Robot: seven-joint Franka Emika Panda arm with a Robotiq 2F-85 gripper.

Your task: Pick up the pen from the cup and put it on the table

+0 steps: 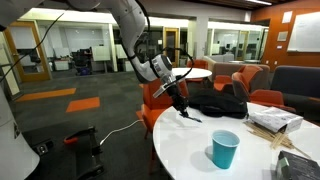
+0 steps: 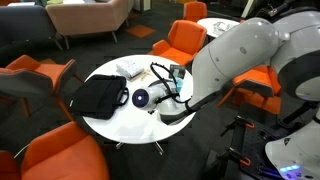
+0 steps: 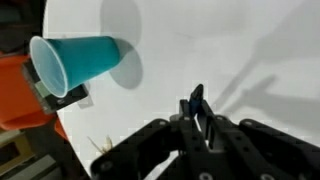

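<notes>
The teal-blue cup [image 1: 225, 150] stands upright on the large round white table [image 1: 185, 140]; the wrist view shows the cup [image 3: 82, 60] at upper left with its open mouth facing the camera. My gripper [image 1: 183, 103] is low over the table's far edge, well apart from the cup. In the wrist view the gripper [image 3: 197, 112] is shut on the pen [image 3: 197, 98], a thin dark stick poking out between the fingertips over the white tabletop [image 3: 230, 50]. In an exterior view the pen tip [image 1: 190, 116] is close to the table. The cup [image 2: 178, 72] is partly hidden by my arm.
A black bag [image 1: 222, 104] lies on the table behind the gripper and shows again in an exterior view [image 2: 98, 96]. Papers and packets [image 1: 275, 122] lie at the table's side. Orange chairs [image 2: 185, 40] ring the table. A smaller white table [image 1: 195, 73] stands behind.
</notes>
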